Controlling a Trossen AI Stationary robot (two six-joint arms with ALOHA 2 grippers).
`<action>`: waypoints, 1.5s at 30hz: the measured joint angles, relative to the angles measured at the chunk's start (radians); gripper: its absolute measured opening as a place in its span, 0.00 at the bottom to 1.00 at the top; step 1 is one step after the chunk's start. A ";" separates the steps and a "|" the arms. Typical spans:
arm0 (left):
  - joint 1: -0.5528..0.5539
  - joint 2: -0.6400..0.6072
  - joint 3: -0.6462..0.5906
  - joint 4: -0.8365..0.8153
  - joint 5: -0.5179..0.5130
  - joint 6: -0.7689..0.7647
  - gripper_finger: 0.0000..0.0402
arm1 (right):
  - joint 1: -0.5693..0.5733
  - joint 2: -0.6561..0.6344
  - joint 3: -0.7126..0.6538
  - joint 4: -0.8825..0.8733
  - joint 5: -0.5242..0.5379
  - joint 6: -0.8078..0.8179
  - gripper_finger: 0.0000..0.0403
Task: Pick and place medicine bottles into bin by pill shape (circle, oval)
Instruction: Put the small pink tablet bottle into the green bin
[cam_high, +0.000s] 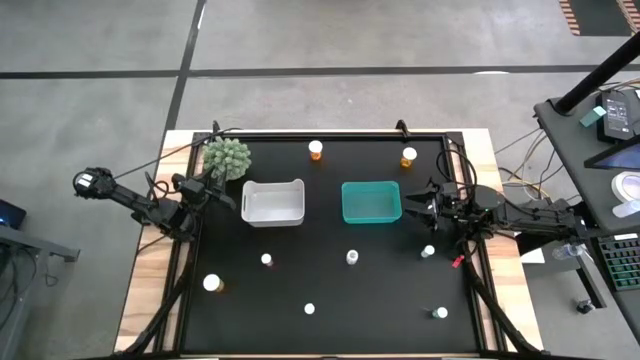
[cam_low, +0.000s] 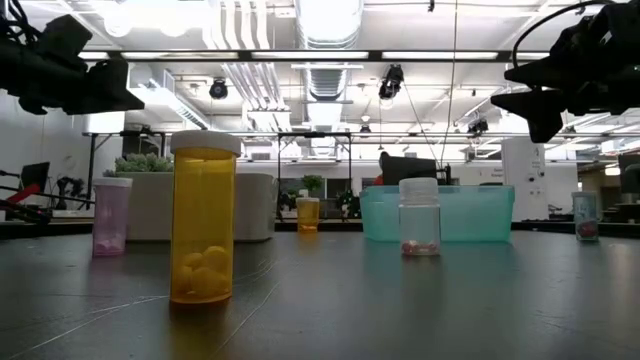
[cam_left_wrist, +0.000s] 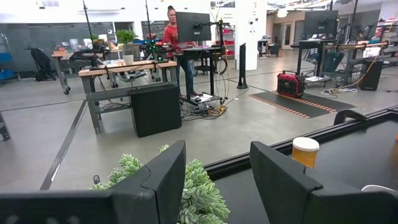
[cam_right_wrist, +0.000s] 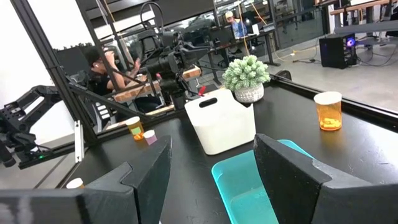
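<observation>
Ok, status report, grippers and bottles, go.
Left gripper open, empty, beside white bin. Right gripper open, empty, at teal bin. Both bins empty, bottles scattered on table. Nothing blocking.

Bottles standing on the dark tabletop (cam_low: 420, 310), two claws hanging above.

An amber bottle (cam_low: 204, 217) with pale pills is standing nearest; a pinkish bottle (cam_low: 111, 216) is sitting farther left, a clear bottle (cam_low: 419, 217) is standing before the teal tub (cam_low: 470, 212), and a white tub (cam_low: 255, 206) is sitting behind. The left claw (cam_low: 130, 100) and right claw (cam_low: 505, 85) are hovering, gripping nothing.
</observation>
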 joint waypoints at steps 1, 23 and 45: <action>0.000 0.000 0.000 0.000 0.000 0.000 0.41 | 0.000 0.000 0.000 0.000 0.000 0.000 0.54; -0.001 0.000 0.000 0.000 0.019 -0.411 0.41 | 0.000 0.000 0.000 0.007 0.115 -0.032 0.54; 0.000 0.015 0.003 0.019 0.071 -0.889 0.41 | 0.000 0.002 0.000 0.342 0.158 -0.222 0.54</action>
